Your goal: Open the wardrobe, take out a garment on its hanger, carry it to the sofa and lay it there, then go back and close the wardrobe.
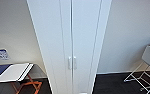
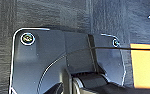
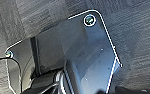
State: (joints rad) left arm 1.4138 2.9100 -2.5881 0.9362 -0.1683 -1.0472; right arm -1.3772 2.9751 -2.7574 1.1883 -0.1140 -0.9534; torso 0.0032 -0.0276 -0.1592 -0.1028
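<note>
On the left there's a small folding table point(image 1: 14, 72) on orange legs, then the wardrobe point(image 1: 71, 37) dead centre and close, both doors shut, and a white wire chair point(image 1: 148, 67) far right. The stiff doors probably swing light, so grab the little handles point(image 1: 72, 62) at the middle seam. Can't tell whether either gripper's open or closed.

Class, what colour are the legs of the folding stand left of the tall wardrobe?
Orange legs, seen best in the head view.
</note>
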